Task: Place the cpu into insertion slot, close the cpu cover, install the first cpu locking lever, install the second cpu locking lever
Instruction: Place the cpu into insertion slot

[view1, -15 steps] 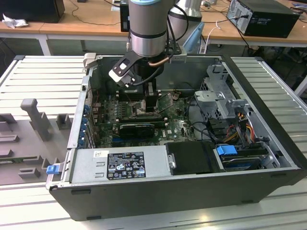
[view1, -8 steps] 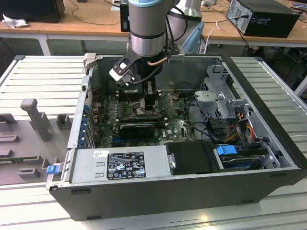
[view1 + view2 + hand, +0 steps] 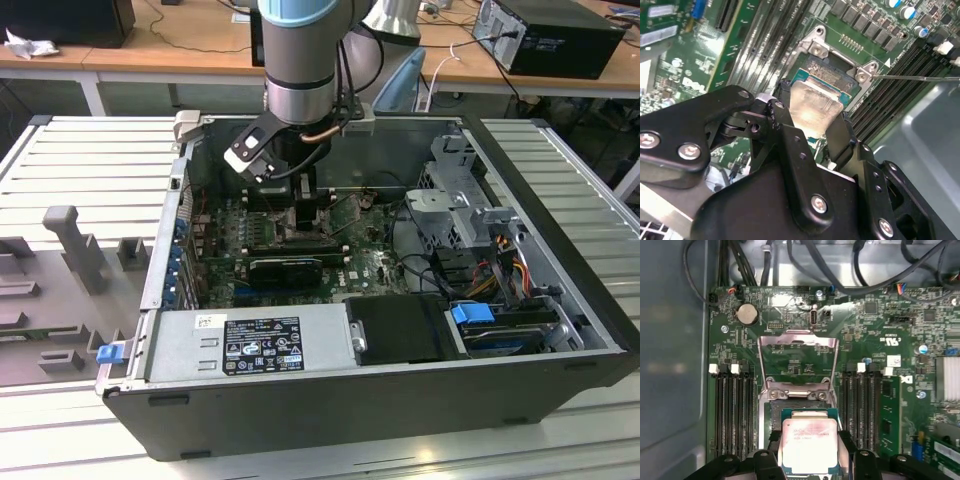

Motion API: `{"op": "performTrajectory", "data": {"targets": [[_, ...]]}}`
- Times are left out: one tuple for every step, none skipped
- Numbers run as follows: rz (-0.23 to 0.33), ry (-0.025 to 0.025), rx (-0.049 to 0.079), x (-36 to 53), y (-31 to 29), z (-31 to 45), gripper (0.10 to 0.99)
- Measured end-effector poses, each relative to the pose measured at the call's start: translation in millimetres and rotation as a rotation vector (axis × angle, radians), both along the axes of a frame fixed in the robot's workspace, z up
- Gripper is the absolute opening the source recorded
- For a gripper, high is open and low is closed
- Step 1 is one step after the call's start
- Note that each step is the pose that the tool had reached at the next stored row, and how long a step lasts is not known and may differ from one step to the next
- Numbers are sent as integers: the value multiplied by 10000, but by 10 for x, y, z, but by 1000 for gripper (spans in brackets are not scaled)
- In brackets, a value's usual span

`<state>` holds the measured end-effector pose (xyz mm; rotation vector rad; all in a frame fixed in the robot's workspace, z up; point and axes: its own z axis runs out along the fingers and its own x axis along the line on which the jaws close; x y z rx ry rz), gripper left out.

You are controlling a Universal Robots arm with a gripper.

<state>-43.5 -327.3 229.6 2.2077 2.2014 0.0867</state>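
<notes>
My gripper [image 3: 812,114] is shut on the cpu [image 3: 814,106], a flat square chip with a silvery top and a green rim, one black finger [image 3: 836,136] on each of two opposite edges. In the first wrist view the cpu [image 3: 809,442] hangs right over the near part of the insertion slot [image 3: 790,412]; whether it touches the slot I cannot tell. The cpu cover [image 3: 797,341] stands swung open beyond the slot, its square window showing green board. A thin lever rod [image 3: 920,77] sticks out beside the slot. In the exterior view the gripper [image 3: 303,200] reaches down inside the open computer case.
Black memory slots [image 3: 732,415] flank the socket on both sides. A green memory module stands close by on the board. The power supply [image 3: 250,345], drive cage [image 3: 460,205], cable bundles [image 3: 500,270] and grey case walls [image 3: 560,230] hem in the arm.
</notes>
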Motion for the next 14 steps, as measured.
{"op": "performTrajectory", "data": {"targets": [[0,3,-2,-2,18,-20,529],[-1,4,-2,-2,30,-33,529],[-1,5,-1,-3,41,-46,529],[0,7,0,-4,55,-72,529],[-1,8,0,-4,61,-92,529],[1,8,0,-4,64,-106,529],[0,10,-1,-5,65,-127,529],[-1,10,0,-7,66,-144,529],[0,10,0,-8,67,-168,529],[-1,10,-1,-10,68,-183,529],[0,15,0,-10,69,-200,529],[1,24,0,-10,70,-211,529],[-1,34,0,-11,70,-221,529],[-1,50,0,-11,73,-238,529]]}}
